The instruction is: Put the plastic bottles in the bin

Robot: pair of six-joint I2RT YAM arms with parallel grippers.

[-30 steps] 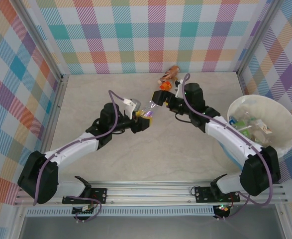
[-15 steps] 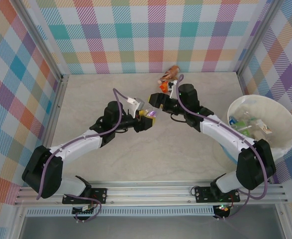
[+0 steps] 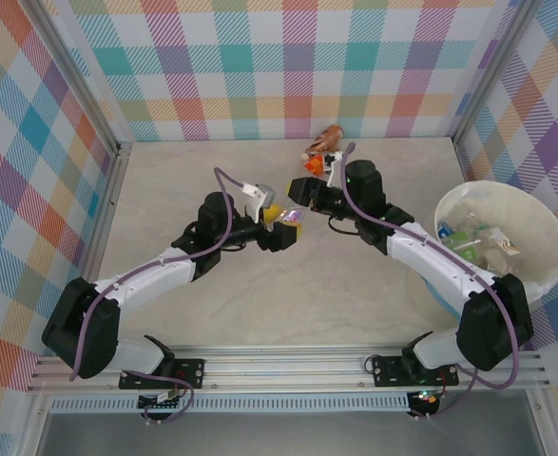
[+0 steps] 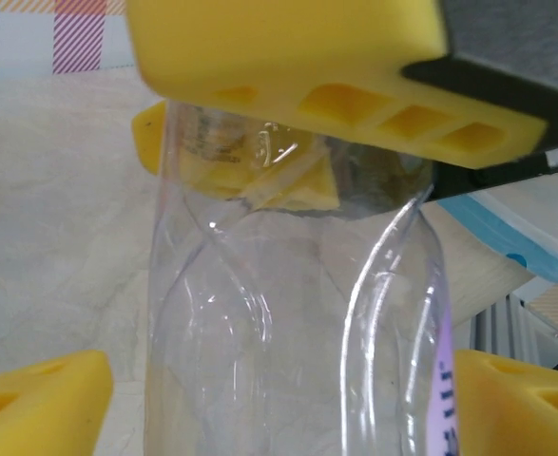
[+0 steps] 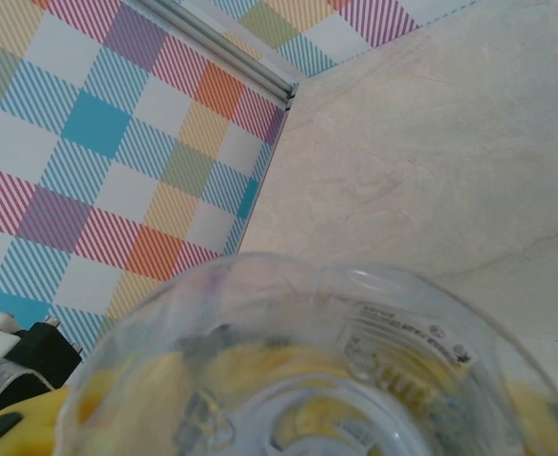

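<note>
Counter (image 3: 374, 294) lies bare from the arm bases to mid-surface, with free room toward the left rail. At mid-counter the left tool (image 3: 280, 224) stands wide, a gap showing between one pad (image 4: 41, 399) and the clear bottle (image 4: 288, 313). The right tool (image 3: 298, 201) clamps that bottle's other end. At the right edge the bin (image 3: 545, 249) holds several bottles (image 3: 473, 237). More bottles (image 3: 326, 141) lie near the far wall.

over the last second the left claw (image 3: 280, 220) let go: its pads (image 4: 36, 404) spread wide and came off the clear bottle (image 4: 288, 313) they had been clamping. the right claw (image 3: 298, 199), wide apart before, moved in and closed on the bottle's far end
</note>
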